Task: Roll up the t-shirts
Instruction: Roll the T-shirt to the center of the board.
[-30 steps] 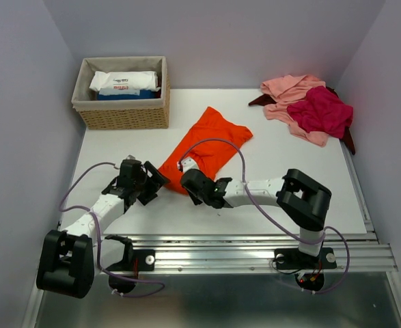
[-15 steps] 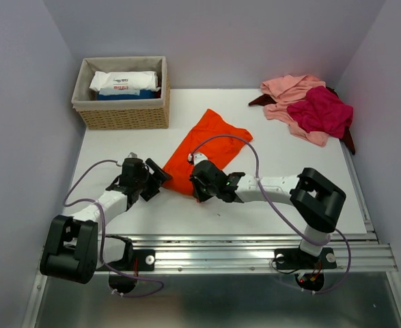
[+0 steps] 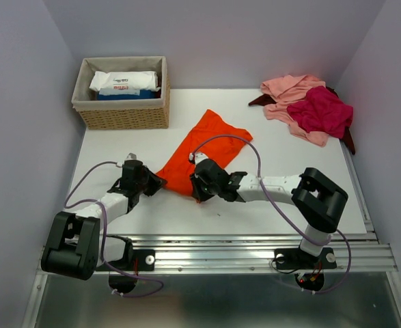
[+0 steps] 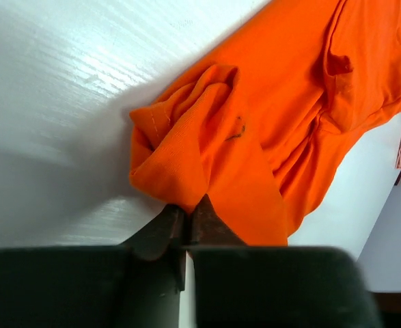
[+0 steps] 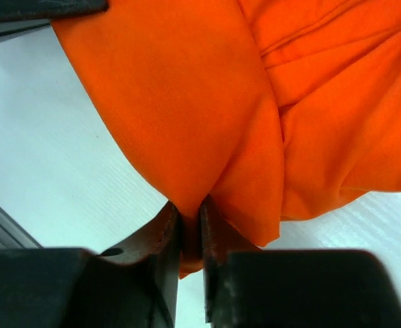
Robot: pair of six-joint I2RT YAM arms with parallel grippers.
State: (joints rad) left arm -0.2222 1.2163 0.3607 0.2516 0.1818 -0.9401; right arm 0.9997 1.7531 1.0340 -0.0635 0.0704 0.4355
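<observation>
The orange t-shirt (image 3: 207,147) lies on the surface (image 3: 118,147) just right of the wicker basket (image 3: 121,113) and nearer the arms, its long axis slanting from the near-left hem to the far-right end. The wrist views alone show the grips: the left gripper (image 4: 185,208) is pinched narrow on the bunched near-left corner, and the right gripper (image 5: 188,219) clamps a fold of the near edge. The top view shows the pink, magenta and maroon t-shirts (image 3: 309,106) heaped far right of the basket.

basket (image 3: 121,116) back-left, shirt pile (image 3: 316,109) back-right, likely passable between
</observation>
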